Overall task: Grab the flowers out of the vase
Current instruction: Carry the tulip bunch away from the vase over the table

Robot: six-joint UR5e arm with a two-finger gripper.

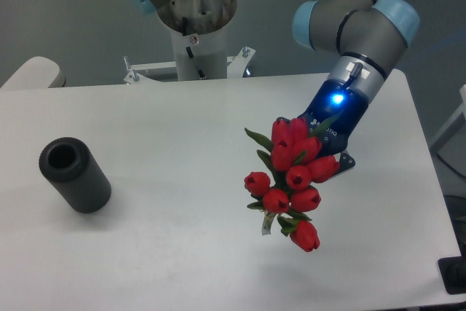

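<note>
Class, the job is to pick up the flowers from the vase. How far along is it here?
Done: the flowers are out of the vase, which stands empty at the table's left. In hand: the gripper appears to hold the bunch above the table. Left: apparently nothing.

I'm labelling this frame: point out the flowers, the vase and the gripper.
flowers [291, 180]: fixed camera, a middle red bud.
vase [84, 183]: fixed camera, its dark side wall.
gripper [320, 152]: fixed camera, fingertips hidden behind buds.

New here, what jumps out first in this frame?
The flowers, bright red against the white table, hang right of centre in the arm's claw, whose blue light glows just above. Far left, the vase sits alone with nothing in its mouth.
</note>
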